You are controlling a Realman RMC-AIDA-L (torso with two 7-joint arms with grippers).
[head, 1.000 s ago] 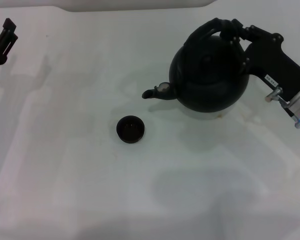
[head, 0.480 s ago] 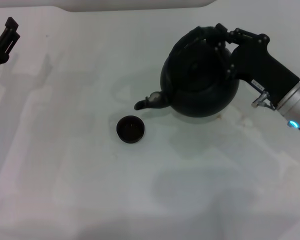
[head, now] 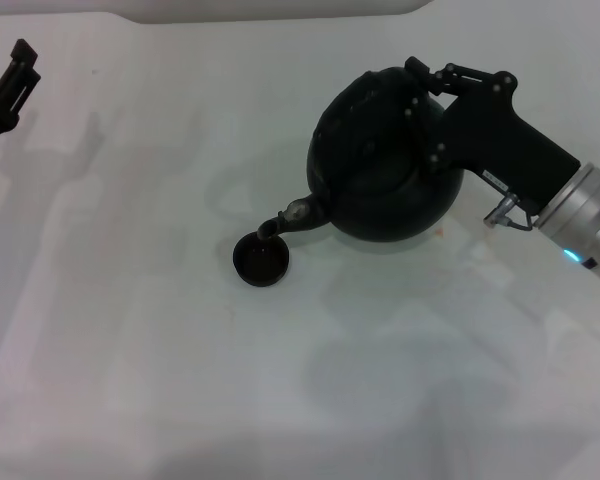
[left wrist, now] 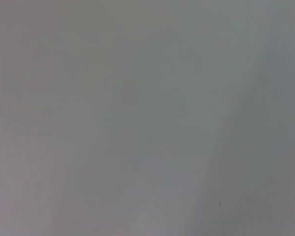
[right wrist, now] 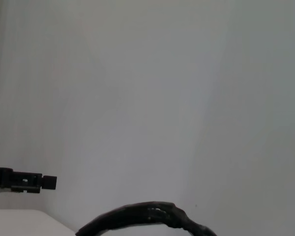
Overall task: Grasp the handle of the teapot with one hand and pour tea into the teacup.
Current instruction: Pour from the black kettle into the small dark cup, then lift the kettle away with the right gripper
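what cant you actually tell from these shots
- Whether tea is flowing: in the head view the spout tip sits over the teacup, too small and dark to show a stream.
- The handle: the right wrist view's edge cuts it; in the head view the teapot and right gripper hide the grasp.
- Left gripper: parked at far left, jaws unclear.
- Left wrist view: blank surface only.

We see the round matte black teapot (head: pixel 385 170) tipped toward its short curved spout, whose tip hangs over the rim of the small black teacup (head: pixel 260 261). Its ribbed black handle (right wrist: pixel 147 217) arches above.
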